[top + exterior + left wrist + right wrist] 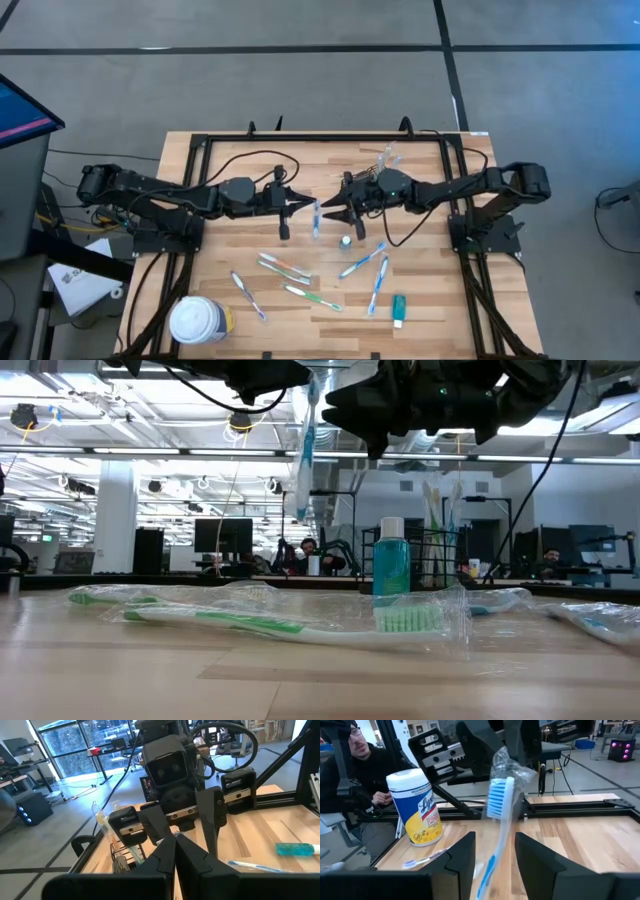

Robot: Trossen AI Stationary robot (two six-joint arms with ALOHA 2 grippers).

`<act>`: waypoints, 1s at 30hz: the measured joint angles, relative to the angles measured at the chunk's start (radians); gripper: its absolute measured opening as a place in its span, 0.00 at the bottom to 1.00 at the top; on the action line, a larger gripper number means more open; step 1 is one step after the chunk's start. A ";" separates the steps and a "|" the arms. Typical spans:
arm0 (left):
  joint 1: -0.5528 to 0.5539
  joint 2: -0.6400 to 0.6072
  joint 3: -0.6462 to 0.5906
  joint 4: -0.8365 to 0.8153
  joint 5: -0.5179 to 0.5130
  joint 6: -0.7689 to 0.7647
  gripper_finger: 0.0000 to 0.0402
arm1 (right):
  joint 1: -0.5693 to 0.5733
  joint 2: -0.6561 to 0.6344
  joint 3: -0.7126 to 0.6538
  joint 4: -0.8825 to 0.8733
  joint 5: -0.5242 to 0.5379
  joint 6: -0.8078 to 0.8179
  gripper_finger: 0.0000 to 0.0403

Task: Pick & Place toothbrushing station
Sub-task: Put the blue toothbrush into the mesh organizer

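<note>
Wooden planks make up the worktop (430, 250), framed by black rails, with grey floor around it. At the near-left corner stands a tub (198, 320) with a white lid; a person sits beyond it in my right wrist view. Just right of the tub lies a pink brush (248, 296), then two wrapped green brushes (284, 268) lie further along, the nearer one (312, 297) closer to the front edge.

My left jaws (302, 207) are over the middle of the worktop, closed on the top of a blue brush (316, 219) in clear wrap, which hangs down from them. My right jaws (332, 212) face them from the other side, partly parted with the blue brush just in front of the fingertips; I cannot tell whether they touch it.

Under my right arm stands a small teal bottle (391, 558), upright. Right of it lie two more blue brushes (362, 260), the farther one (377, 286) nearer the front, and a teal tube (398, 310) near the front-right. The mesh caddy (382, 163) stands at the back edge behind my right arm, with pale brushes upright in it.
</note>
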 joint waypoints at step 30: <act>0.000 0.000 0.000 0.000 0.005 0.000 0.00 | -0.007 0.116 0.026 0.180 0.001 0.000 0.32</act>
